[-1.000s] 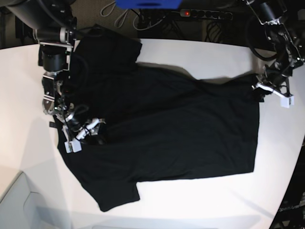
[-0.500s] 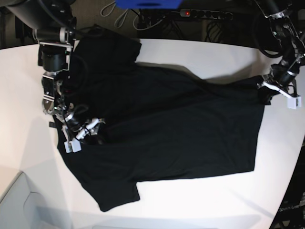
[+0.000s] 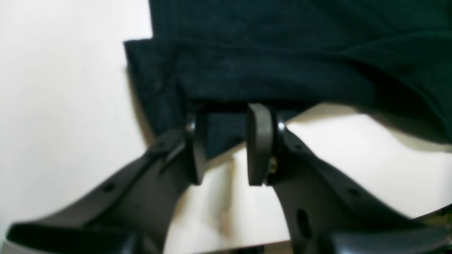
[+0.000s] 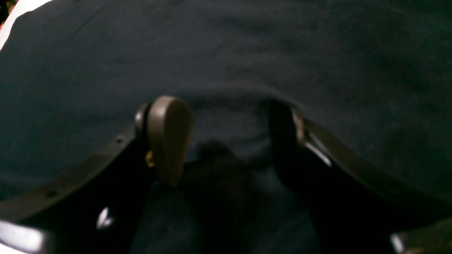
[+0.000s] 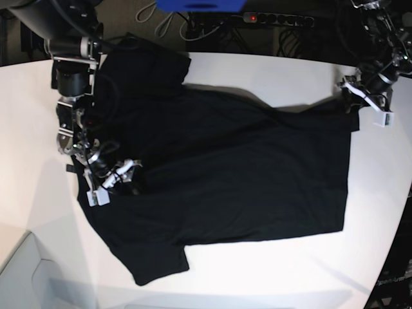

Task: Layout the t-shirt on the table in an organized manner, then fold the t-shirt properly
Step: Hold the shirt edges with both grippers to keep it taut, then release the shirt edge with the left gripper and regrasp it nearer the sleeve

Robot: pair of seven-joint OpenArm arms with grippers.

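Beyond the far edge of the table (image 5: 270, 67) lie a power strip (image 5: 273, 19) with a red light, loose cables (image 5: 167, 22) and part of a blue object (image 5: 199, 5), cut off at the top. The shirt (image 5: 225, 167) lies spread flat over the middle of the table, sleeves toward the base view's left, hem toward its right; no print or label can be made out on the black cloth. The right arm reaches over the collar end and hides that part. Both wrist views are blurred. The right gripper (image 4: 226, 137) has its jaws wide apart just above the cloth, nothing between them; whether the tips touch it cannot be told. The left gripper (image 3: 226, 144) is at the shirt's far hem corner, jaws a little apart, with a fold of hem between or just behind the tips; whether they pinch it cannot be told.
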